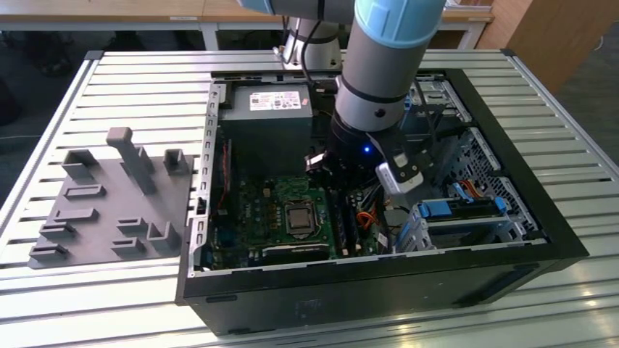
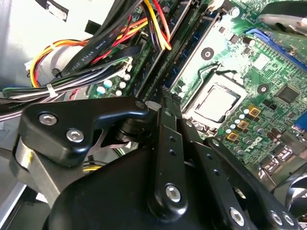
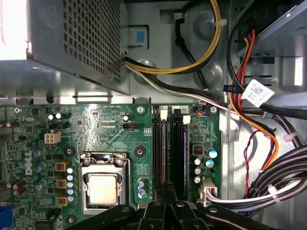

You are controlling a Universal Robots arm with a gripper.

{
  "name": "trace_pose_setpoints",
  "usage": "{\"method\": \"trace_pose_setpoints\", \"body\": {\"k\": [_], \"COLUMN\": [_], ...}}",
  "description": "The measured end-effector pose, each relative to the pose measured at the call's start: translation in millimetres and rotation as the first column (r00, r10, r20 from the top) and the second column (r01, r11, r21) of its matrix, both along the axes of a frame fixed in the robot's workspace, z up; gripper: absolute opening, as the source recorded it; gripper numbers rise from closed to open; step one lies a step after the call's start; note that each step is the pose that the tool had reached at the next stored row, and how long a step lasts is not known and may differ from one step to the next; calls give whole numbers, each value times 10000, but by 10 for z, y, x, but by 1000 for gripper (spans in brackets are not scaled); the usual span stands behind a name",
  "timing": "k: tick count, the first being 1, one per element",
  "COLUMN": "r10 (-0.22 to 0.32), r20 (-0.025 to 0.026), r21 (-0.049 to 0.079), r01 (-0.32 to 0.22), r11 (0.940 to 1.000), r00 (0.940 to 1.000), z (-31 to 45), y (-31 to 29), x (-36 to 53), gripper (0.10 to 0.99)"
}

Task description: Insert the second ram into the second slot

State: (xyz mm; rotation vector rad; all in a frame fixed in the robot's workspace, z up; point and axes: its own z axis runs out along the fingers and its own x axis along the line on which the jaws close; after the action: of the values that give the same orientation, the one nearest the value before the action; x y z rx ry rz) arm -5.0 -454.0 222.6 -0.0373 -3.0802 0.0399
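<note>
The second ram, a long, thin, flat dark-blue circuit-board stick [image 3: 165, 153], stands edge-on along the black memory slots [image 3: 179, 153] on the green motherboard [image 3: 115, 124], just beside the silver processor socket [image 3: 103, 187]. Whether it is fully seated cannot be told. The black claw [image 3: 165, 191] sits at the stick's near end, its fingers drawn together and, by the look of it, pinched on the stick's top edge; in the second wrist view the claw [image 2: 165, 98] lines up with the run of the slots. Doing this step well seems to call for keeping the stick upright and square to the slot, pressing evenly straight down, and staying apart from the bundle of red, yellow and black cables [image 3: 249, 110] lying near the slots. In the exterior view the grey and pale-blue robot arm [image 1: 382, 65] reaches steeply down into the open black computer case [image 1: 387, 290], its wrist low over the middle of the board. The case rests on a slatted metal counter [image 1: 145, 80], with a grey moulded fixture plate [image 1: 106, 210] well apart towards the exterior view's left.
</note>
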Motion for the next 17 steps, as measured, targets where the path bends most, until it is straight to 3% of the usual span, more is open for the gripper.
{"method": "trace_pose_setpoints", "body": {"k": [13,17], "r10": [0,0], "r20": [-1,7], "r21": [-7,15], "r01": [0,0], "r11": [10000,10000], "r00": [10000,10000], "z": [-69,-55], "y": [0,3], "x": [4,6], "gripper": [125,125]}}
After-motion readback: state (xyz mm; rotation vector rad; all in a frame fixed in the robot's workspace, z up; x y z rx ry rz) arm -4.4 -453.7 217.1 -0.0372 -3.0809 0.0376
